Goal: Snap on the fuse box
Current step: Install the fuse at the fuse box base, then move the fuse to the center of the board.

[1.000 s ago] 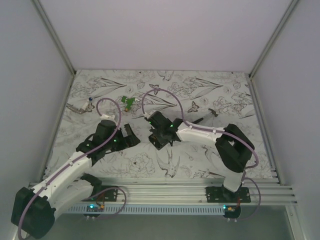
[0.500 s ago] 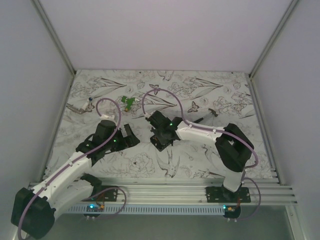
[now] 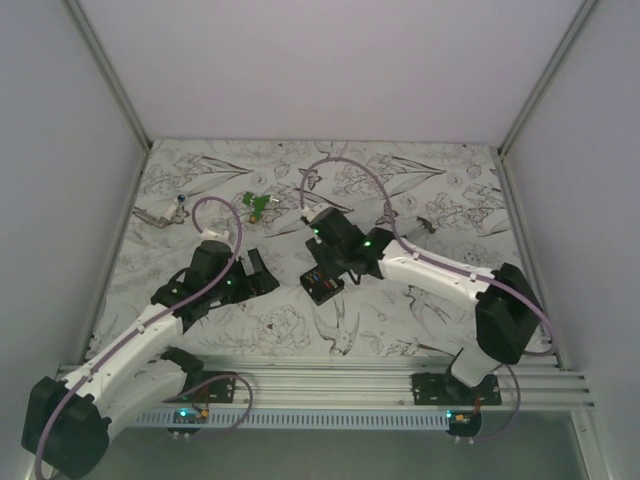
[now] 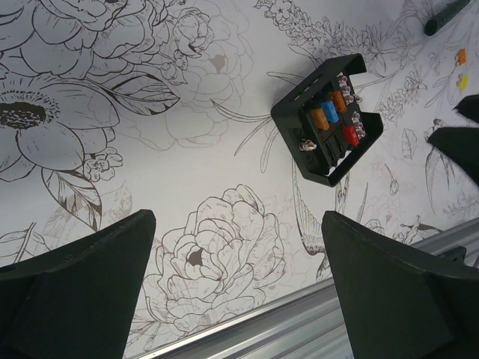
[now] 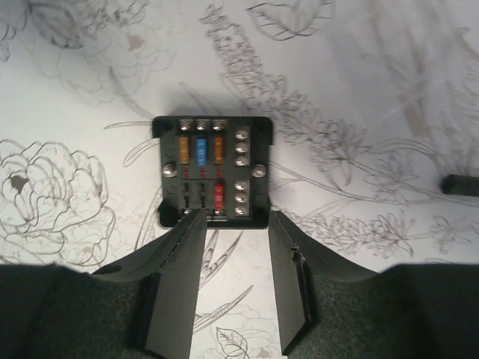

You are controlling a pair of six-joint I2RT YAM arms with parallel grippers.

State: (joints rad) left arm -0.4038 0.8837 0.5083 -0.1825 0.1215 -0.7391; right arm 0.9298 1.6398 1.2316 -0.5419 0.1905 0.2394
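right hand (image 5: pixel 233 247) hovers, fingers spread, just over the fuse box (image 5: pixel 213 170) toward the desk's (image 3: pixel 200 190) near edge; left hand (image 4: pixel 238 277) sits nearby, spread wide, holding nothing.

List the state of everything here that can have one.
fuse box: uncovered, fuses showing, lying flat, not held.
left gripper: jaws open, empty, well clear of the fuse box.
right gripper: jaws open, empty, fuse box just beyond the tips.
green piece: lying loose, untouched.
black stick: lying loose, untouched.
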